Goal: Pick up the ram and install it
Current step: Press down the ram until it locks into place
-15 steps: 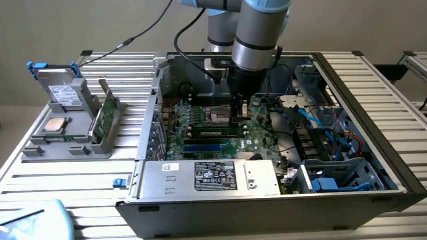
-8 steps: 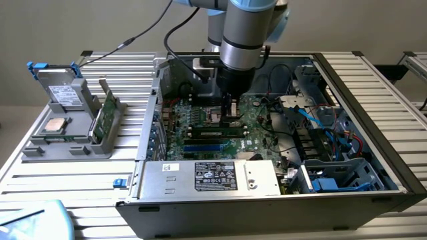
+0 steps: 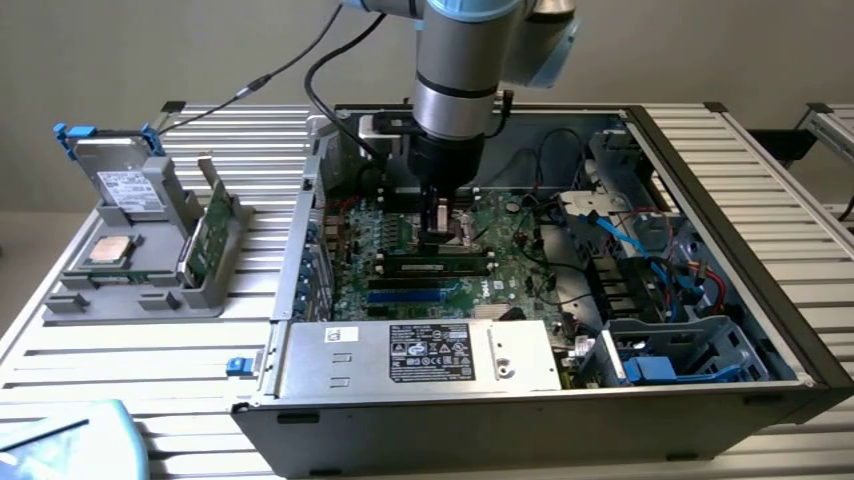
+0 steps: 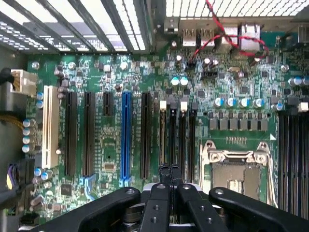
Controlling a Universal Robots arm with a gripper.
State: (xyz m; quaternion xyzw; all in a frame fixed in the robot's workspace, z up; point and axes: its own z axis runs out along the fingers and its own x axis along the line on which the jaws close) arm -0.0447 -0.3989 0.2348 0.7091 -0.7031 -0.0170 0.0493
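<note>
While, in the exterior view, the gripper [image 3: 438, 225] is lowered into the open computer case [image 3: 747, 190] over the motherboard [image 3: 501, 250], the ram [image 3: 434, 267] is seen seated in a slot below it, and in the wrist view the fingers [image 4: 170, 175] are pressed together above the slots.

Overall light: even, soft, indoor, in the exterior view.
Shadows: deep inside the computer case [image 3: 747, 330], darkest at its far corners.
Glare: the ribbed table [image 3: 147, 350] shines pale; bright white bands burn out behind the case slats [image 4: 96, 24] in the wrist view.
Motherboard [image 4: 111, 145]: well lit, fairly crisp.
Blur: the gripper [image 4: 169, 181] looks soft, close to the lens.
</note>
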